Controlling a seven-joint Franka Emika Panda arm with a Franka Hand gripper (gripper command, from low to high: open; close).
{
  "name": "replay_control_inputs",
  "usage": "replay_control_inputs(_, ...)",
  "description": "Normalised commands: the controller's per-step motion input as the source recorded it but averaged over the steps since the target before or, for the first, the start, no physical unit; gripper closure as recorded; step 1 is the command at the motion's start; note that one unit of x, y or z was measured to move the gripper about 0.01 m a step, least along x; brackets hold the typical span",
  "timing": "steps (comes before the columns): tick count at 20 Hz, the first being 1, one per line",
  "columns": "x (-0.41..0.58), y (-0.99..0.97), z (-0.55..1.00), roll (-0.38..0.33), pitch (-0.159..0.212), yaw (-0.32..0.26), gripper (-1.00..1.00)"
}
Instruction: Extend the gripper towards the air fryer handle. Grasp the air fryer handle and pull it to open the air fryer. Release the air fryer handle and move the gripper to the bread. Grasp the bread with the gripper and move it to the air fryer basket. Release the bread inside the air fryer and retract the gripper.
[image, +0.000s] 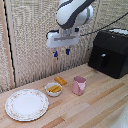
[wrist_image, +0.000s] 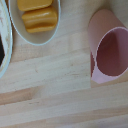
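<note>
Hovering end effector (image: 61, 52) high, fingers spread, empty. I'd pinch the air fryer handle (image: 103, 61) mid-bar; looks rigid, possibly slick.

Black boxy air fryer (image: 109, 52) closed, handle (image: 102, 61) upright, orange-tan bread (image: 60, 80) flat on table

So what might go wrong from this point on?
1. The air fryer looks shut, and the pincer hangs well away from its handle; a poor approach could miss that short bar.
2. The bread lies flat close to the white bowl and pink cup, so a grab could bump either one.
</note>
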Motion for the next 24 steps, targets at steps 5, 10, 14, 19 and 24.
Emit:
replay_control_inputs(5, -0.029, 0.04, 0.00, -0.055, 0.000, -0.355, -1.00)
replay_control_inputs(10, 0.125, -0.01, 0.02, -0.148, 0.000, -0.357, -1.00)
replay_control_inputs(14, 0.208, -0.06, 0.04, -0.291, 0.000, -0.256, -1.00)
replay_control_inputs(19, 0.022, -0.14, -0.07, -0.371, 0.000, -0.167, -1.00)
replay_control_inputs(24, 0.000, -0.15, -0.11, -0.375, -0.038, -0.128, -1.00)
